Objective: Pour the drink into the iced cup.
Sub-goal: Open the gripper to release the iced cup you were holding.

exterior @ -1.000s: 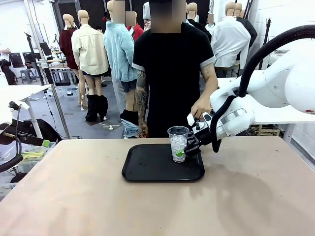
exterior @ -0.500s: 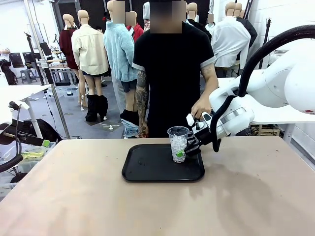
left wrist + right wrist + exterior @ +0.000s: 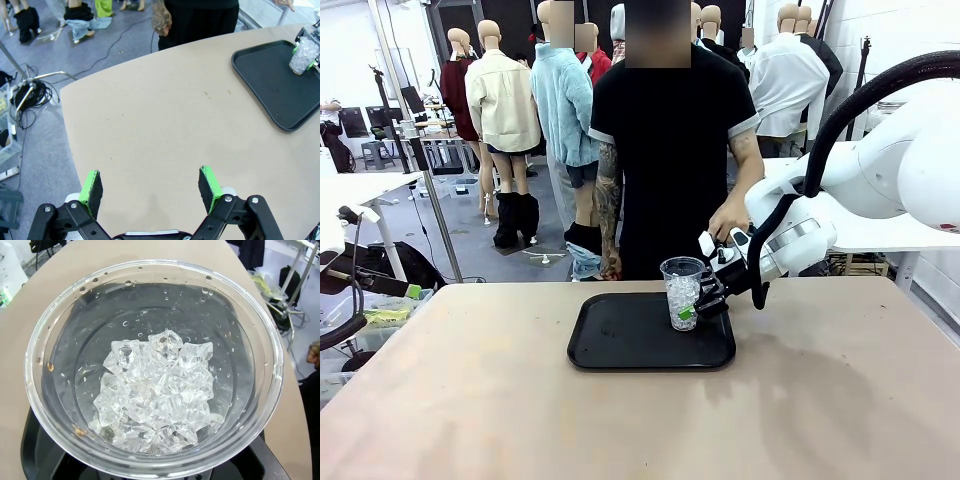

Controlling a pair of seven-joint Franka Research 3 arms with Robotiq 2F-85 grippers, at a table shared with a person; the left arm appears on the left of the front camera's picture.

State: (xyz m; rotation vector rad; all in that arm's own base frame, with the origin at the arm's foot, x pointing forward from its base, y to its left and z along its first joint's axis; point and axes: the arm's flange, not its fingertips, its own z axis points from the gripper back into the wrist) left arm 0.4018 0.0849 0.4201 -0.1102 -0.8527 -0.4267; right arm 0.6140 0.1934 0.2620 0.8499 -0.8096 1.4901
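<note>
We find the cup (image 3: 682, 290) upright on the far right part of the black tray (image 3: 620, 345), which lies mid-table toward the far side. Its long axis is vertical and its mouth opens straight up. The right gripper (image 3: 692, 310) comes at it from the right and low. One green pad lies on the near side of the wall, and the jaws look narrowed onto the cup's lower part, so we take it as held. We cannot tell whether the base rests on the tray or is just clear of it.

Looking down from the right wrist, we see clear ice (image 3: 155, 385) heaped in the bottom. Water beads and a few small brownish flecks sit on the inner wall, and no reddish liquid has pooled. We judge the pour has not begun, and we cannot tell where the drink will come from.

The left gripper (image 3: 149, 172) hangs over bare table (image 3: 150, 115) at the left with its jaws wide and nothing between them. From it the cup lies well apart, to the right and farther off. The person's hand (image 3: 728, 215) is beyond the right wrist and much nearer the cup. What matters next is the open mouth above the grip: whatever brings the drink must come in over the rim, clear of the right arm.
</note>
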